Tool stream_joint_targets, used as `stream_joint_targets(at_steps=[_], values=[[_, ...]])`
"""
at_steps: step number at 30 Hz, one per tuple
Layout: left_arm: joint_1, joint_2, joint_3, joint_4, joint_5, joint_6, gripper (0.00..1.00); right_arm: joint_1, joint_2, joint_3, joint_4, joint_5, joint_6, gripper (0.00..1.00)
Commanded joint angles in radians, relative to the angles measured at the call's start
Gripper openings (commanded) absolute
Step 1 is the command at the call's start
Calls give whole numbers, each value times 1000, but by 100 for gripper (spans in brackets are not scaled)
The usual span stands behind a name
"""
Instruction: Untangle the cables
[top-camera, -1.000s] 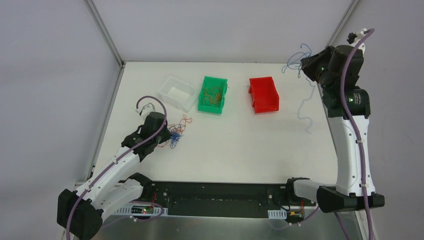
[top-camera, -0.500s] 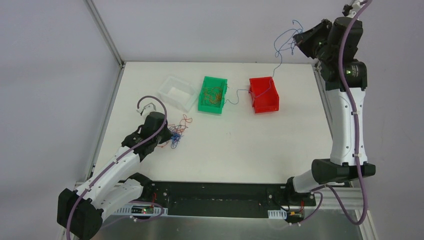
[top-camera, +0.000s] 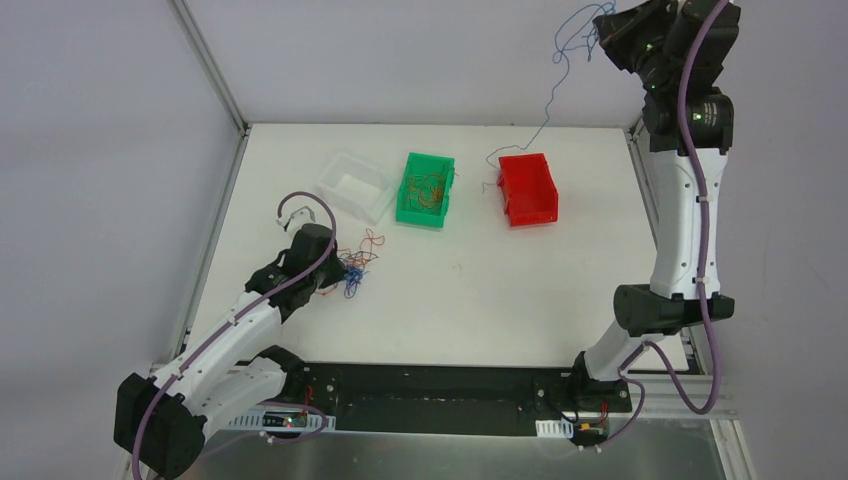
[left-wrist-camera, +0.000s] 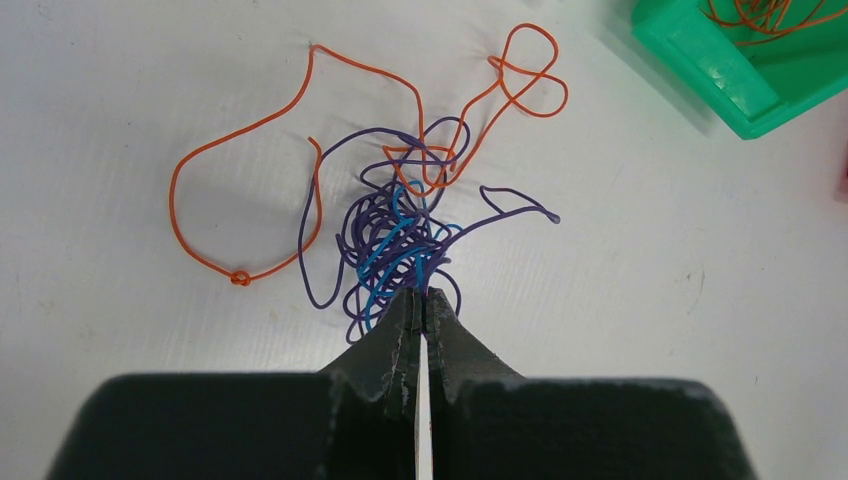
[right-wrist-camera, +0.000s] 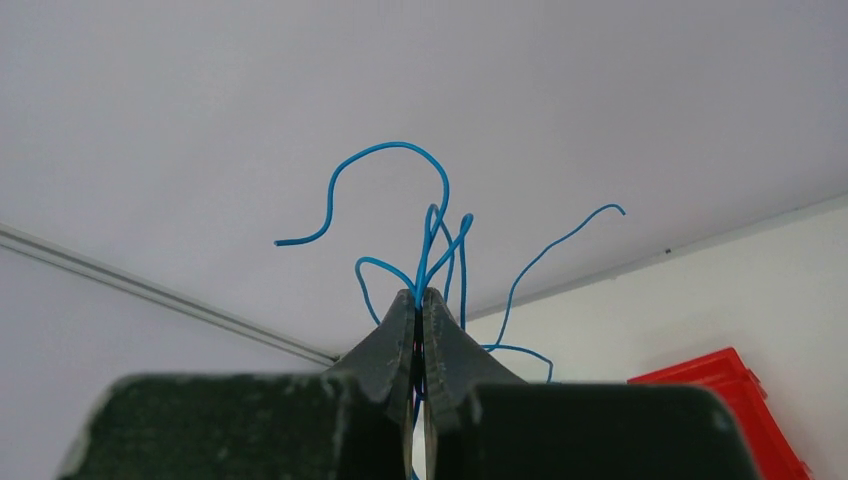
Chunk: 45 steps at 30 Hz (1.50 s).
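A small tangle of cables lies on the white table: purple and blue strands knotted together, with loose orange loops beside them. In the top view the tangle sits left of centre. My left gripper is shut on the near edge of the tangle. My right gripper is shut on a blue cable and is raised high over the back right corner. The blue cable hangs from it down toward the red bin.
Three bins stand in a row at the back: a clear one, a green one holding orange wires, and a red one. The green bin's corner shows in the left wrist view. The table ends at a metal frame.
My right arm rose higher with the blue cable, whose free end lifted off the table and swung left toward the red bin. The left arm and the tangle stayed put.
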Motion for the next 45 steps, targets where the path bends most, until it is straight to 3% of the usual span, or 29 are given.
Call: stream_joint_targets(at_steps=[1, 13, 25, 31, 45], values=[[-15, 12, 33, 28, 19, -8, 0, -23, -10, 53, 131, 25, 38, 0], [-25, 22, 41, 33, 21, -13, 0, -36, 18, 102, 199, 25, 55, 0], [-32, 22, 34, 33, 20, -18, 0, -41, -156, -371, 321, 41, 70, 0], [-33, 26, 35, 33, 19, -18, 0, -41, -196, -562, 379, -31, 95, 0], [-34, 17, 35, 33, 13, -13, 0, -29, -67, -680, 208, -117, 53, 0]])
